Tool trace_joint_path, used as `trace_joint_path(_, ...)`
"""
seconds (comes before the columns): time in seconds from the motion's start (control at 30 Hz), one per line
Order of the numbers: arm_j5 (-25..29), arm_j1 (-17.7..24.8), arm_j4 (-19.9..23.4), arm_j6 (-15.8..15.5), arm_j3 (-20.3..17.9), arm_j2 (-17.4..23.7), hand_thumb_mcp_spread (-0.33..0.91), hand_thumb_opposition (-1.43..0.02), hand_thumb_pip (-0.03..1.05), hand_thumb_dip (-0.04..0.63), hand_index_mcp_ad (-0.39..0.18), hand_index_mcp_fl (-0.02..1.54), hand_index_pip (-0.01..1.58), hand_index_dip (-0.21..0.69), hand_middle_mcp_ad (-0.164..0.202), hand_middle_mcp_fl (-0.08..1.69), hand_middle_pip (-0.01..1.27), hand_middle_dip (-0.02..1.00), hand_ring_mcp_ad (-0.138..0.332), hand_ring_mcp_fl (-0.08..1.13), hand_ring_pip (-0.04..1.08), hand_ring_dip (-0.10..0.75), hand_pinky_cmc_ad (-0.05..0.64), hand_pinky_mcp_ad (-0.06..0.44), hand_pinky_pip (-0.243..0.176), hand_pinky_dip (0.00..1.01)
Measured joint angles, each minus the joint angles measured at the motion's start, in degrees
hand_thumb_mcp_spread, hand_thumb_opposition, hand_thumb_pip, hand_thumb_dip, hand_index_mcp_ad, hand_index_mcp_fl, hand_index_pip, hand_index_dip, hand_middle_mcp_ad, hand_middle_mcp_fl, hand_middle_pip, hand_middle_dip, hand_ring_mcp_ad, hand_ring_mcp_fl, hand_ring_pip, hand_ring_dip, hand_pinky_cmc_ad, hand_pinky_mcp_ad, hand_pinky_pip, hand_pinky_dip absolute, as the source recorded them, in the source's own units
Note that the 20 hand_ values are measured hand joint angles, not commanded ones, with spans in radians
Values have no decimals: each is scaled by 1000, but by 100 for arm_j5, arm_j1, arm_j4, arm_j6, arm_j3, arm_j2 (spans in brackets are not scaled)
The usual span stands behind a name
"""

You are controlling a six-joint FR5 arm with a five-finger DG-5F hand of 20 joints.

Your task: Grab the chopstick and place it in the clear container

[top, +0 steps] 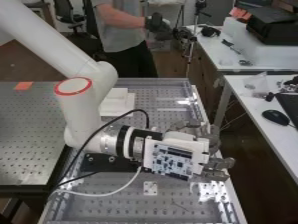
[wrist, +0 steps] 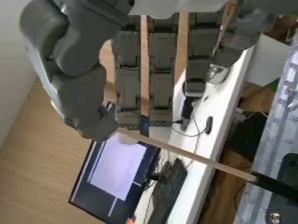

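Dark grey robot hand [top: 216, 167] over the perforated metal tabletop [top: 120, 207]. Thumb and fingertips pinch one end of a pale wooden chopstick with a black tip [wrist: 186, 153]; its black end points away from the hand, free.

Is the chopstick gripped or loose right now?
Gripped. In the wrist view the chopstick is pinched by its pale end between the thumb and fingertips, its dark part pointing away from them.
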Motion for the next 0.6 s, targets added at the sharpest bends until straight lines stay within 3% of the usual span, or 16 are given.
trace_joint_path(0.17, 25, -7, -46, -15, 23, -9, 483, -820, 614, 370, -45, 789, 674, 236, 72, 771, 492, 607, 113, 398, 89, 293, 295, 185, -35, 176)
trace_joint_path(0.23, 13, -12, -71, -21, 38, -19, 485, -820, 614, 354, -45, 794, 672, 236, 72, 789, 492, 607, 113, 400, 93, 293, 311, 185, -17, 182)
trace_joint_path(0.53, 7, -14, -87, 6, 53, -35, 487, -833, 614, 354, -45, 759, 623, 236, 75, 820, 524, 607, 119, 431, 91, 298, 312, 195, -17, 182)
trace_joint_path(0.6, 19, -12, -96, 22, 57, -38, 487, -833, 611, 354, -45, 763, 607, 236, 75, 819, 541, 607, 99, 449, 93, 300, 312, 199, -16, 182)
